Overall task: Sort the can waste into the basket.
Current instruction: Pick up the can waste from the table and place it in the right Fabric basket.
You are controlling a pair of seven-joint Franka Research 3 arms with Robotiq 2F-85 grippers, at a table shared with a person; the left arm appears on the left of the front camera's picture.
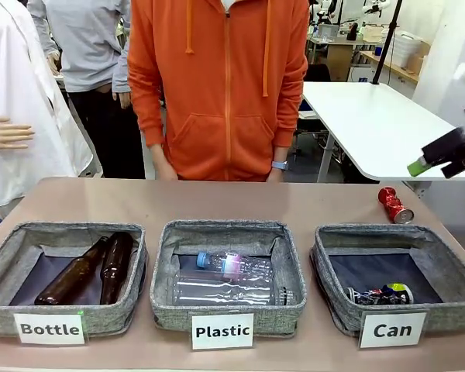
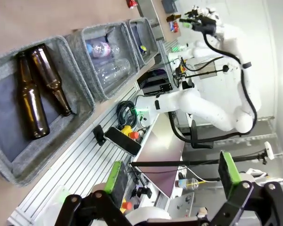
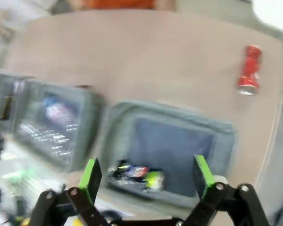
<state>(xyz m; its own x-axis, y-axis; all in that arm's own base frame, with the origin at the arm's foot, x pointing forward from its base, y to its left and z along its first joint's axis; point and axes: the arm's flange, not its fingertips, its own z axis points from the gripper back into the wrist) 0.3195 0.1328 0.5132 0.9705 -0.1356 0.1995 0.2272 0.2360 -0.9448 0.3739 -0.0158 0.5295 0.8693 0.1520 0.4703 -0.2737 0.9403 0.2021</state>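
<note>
Red can (image 1: 394, 205): crushed, lying on its side on the brown surface (image 1: 217, 201), just behind the far right corner of the Can basket (image 1: 387, 232), near the surface's right edge.
Black can (image 1: 380, 294): already inside the Can basket, against its front wall.
Right hand (image 3: 146, 173): fingers spread, empty, raised over the Can basket.
Left hand (image 2: 172, 173): fingers spread, empty, hanging off the near side by the Bottle basket (image 2: 52, 141).
Step in hand: one can sorted and one left, so this looks like the approach to the red can.
Next move calls for: the right hand to travel past the basket's far rim, come down with its fingers either side of the red can, pinch it, lift it, then carry it back and let it go inside.
</note>
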